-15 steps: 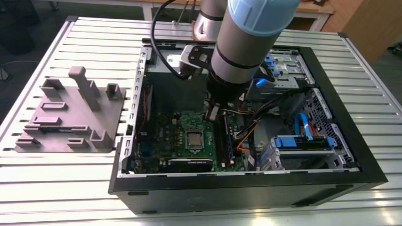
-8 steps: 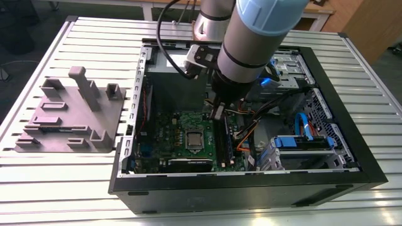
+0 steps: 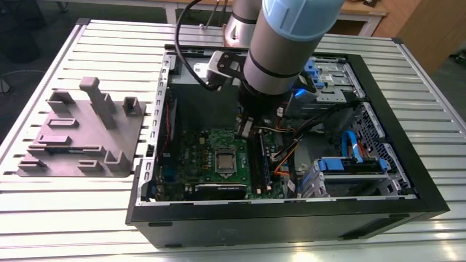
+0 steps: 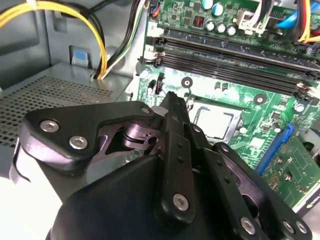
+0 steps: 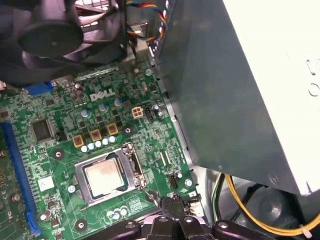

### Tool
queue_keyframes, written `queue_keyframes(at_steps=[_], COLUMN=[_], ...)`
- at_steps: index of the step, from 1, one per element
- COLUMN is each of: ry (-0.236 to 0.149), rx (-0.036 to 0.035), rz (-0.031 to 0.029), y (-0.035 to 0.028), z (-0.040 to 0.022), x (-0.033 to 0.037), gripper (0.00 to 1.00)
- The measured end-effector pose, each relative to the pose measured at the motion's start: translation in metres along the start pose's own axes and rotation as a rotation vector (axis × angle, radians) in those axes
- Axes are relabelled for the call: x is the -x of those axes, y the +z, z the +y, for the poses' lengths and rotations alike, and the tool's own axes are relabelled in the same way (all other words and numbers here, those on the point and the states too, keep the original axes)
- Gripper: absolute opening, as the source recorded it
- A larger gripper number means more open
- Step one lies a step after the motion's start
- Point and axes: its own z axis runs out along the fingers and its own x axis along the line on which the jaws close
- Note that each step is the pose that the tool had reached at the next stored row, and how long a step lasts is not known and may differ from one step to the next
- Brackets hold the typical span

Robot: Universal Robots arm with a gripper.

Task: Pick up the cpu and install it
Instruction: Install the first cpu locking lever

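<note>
**CPU already sitting in the socket, claw closed just beside it**

Take the motherboard (image 3: pixel 218 164) inside the open computer case (image 3: pixel 407 180) as the landmark. The cpu (image 5: pixel 106 175) lies flat in the socket frame (image 5: pixel 131 170) near the middle of that board, its silver top facing up and its pale rim showing all round. In the exterior view the same chip (image 3: pixel 225 161) sits squarely on the green board, under the arm (image 3: pixel 280 49) that reaches down into the case.

The gripper (image 5: pixel 172 202) hangs low over the board, just beside the socket on the side toward the big gray power-supply box (image 5: pixel 240 85). In both wrist views its two dark fingertips (image 4: pixel 172 102) look pressed together with nothing between them; it is apart from the chip, not touching it.

To my eye this is a light, stiff, thin plate with a smooth metal lid, so it would be slippery under a flat press and easy to tip. The underside contacts and the socket beneath are surely delicate, so I would judge the safe hold to be on two opposite edges of the rim, kept level, never on the lid's face.

The yellow cables (image 5: pixel 250 210) run close past the claw, near the box, and the memory slots (image 4: pixel 230 55) lie to the socket's right in the exterior view.
</note>
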Motion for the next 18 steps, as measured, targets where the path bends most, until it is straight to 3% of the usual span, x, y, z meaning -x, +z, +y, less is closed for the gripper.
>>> queue_keyframes(at_steps=[15,18], ry=[-0.057,-0.061], rx=[0.0086,0.0092], rz=[0.0066,0.0071], y=[-0.0004,-0.0004], z=[-0.0041,-0.004], x=[-0.0167,-0.0173], gripper=[0.1,0.1])
